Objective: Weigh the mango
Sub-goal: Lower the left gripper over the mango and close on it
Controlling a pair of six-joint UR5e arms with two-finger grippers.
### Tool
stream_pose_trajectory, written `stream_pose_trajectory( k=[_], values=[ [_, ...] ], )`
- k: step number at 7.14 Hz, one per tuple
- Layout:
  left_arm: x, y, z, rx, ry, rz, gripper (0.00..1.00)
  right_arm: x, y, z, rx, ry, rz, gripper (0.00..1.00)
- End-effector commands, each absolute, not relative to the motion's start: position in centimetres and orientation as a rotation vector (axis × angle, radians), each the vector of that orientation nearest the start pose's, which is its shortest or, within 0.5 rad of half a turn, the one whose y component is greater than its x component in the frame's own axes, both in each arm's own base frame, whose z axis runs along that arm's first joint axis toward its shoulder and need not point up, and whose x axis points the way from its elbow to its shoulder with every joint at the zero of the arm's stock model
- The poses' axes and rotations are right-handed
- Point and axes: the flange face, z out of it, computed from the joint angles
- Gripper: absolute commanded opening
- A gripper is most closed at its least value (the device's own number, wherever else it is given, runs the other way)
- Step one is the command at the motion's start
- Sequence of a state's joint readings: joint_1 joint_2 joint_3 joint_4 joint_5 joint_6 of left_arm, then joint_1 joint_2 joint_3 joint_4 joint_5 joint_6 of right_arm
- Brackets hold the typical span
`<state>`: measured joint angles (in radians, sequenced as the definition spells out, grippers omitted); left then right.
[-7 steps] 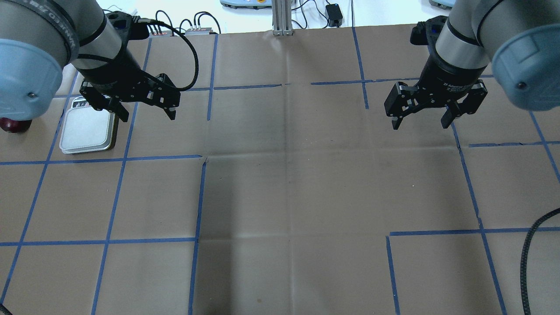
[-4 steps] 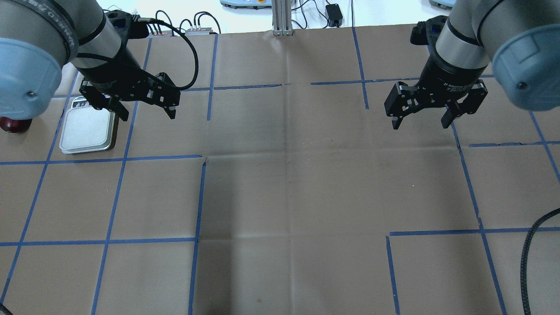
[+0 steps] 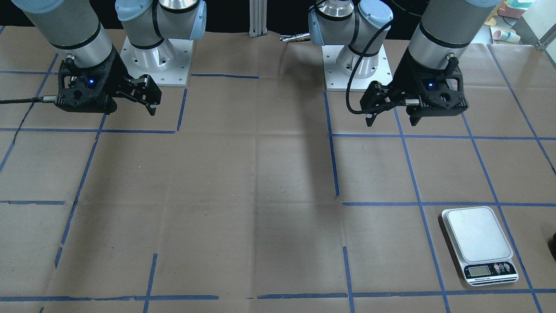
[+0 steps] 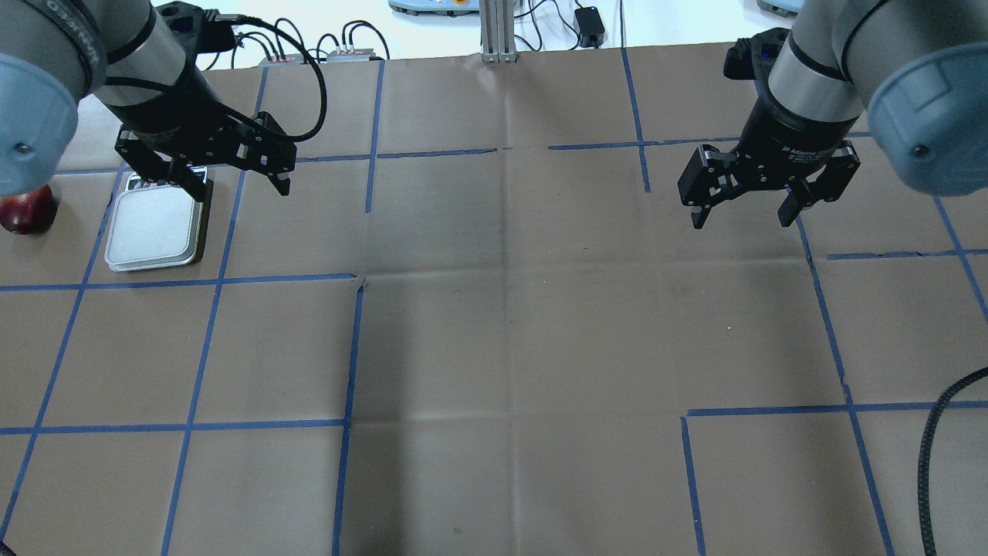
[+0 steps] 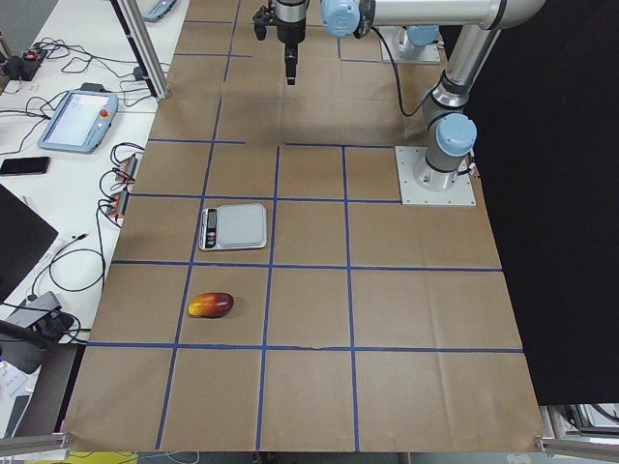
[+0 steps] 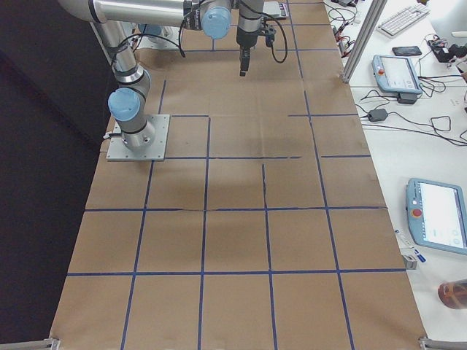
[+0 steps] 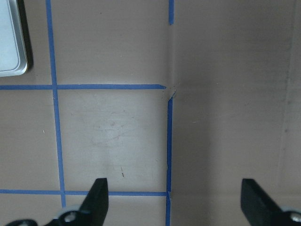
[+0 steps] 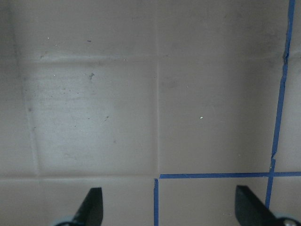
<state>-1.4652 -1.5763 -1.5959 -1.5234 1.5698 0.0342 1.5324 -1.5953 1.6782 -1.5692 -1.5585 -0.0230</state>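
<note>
The mango lies on the brown paper, dark red at one end and yellow-orange at the other. In the overhead view only its red end shows, beside my left arm. It sits just left of the silver kitchen scale, which also shows in the front view. My left gripper is open and empty, hovering high over the paper to the right of the scale. My right gripper is open and empty on the right side of the table, far from both.
Blue tape lines grid the brown paper. A corner of the scale shows in the left wrist view. A black cable loops in at the near right edge. Cables and boxes lie beyond the far edge.
My left gripper has moved left and toward the far edge, staying open, so more of the mango shows. The right arm has not moved.
</note>
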Motion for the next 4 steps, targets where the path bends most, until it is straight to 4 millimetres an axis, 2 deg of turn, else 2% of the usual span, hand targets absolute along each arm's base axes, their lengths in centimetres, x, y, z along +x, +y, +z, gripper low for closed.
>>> stream_pose_trajectory(
  k=[1, 2, 3, 4],
  values=[
    [2.8, -52.5, 47.3, -0.251, 3.138, -0.022, 1.0, 11.6, -47.6, 44.8, 0.025, 3.124, 0.129, 1.0],
    [7.8, -53.2, 47.0, -0.2, 3.137, -0.034, 1.0, 11.6, -47.6, 44.7, 0.025, 3.124, 0.131, 1.0],
    [14.2, -54.8, 45.1, -0.166, 3.133, -0.047, 1.0, 11.6, -47.6, 44.7, 0.025, 3.124, 0.131, 1.0],
    [21.6, -56.6, 42.4, -0.132, 3.121, -0.067, 1.0, 11.6, -47.6, 44.7, 0.025, 3.124, 0.131, 1.0]
  ],
)
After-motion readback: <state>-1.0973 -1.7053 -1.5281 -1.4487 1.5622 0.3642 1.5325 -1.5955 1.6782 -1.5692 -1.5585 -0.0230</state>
